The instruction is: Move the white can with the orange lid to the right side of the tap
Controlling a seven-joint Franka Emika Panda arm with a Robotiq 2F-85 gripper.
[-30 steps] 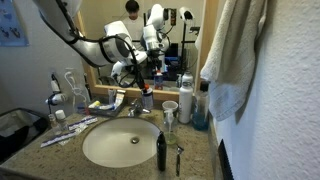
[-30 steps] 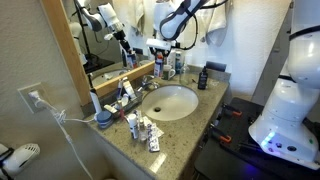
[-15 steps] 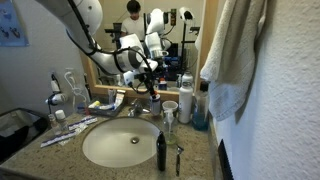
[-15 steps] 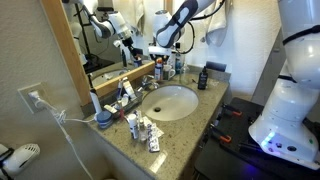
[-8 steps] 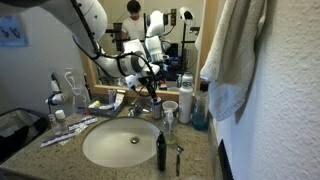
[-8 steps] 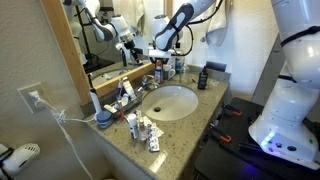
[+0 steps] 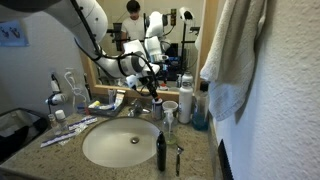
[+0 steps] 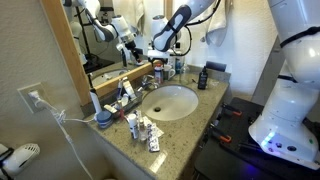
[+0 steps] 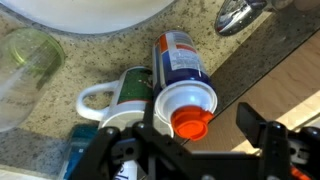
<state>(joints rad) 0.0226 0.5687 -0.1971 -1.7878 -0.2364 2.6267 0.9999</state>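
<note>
In the wrist view the white can with the orange lid (image 9: 185, 85) stands upright on the speckled counter by the wooden mirror ledge. My gripper (image 9: 200, 128) hangs over it, open. Its fingers (image 9: 252, 124) stand either side of the lid, and a gap shows between the lid and the right finger. The chrome tap (image 9: 240, 12) lies at the top right of that view. In both exterior views the gripper (image 7: 152, 90) (image 8: 158, 66) is low behind the sink, close to the tap (image 7: 133, 109) (image 8: 149, 83). The can is small there but can be made out.
A green and white mug (image 9: 122, 95) touches the can's side, with a clear glass (image 9: 25, 60) beyond it. A white cup (image 7: 170, 110), a silver spray can (image 7: 186, 100) and a blue bottle (image 7: 200, 116) crowd the counter. A slim black bottle (image 7: 161, 150) stands at the sink's (image 7: 95, 150) front.
Over two seconds the arm has swung across and come down behind the sink, beside the tap. In the last half second it has hardly moved.
</note>
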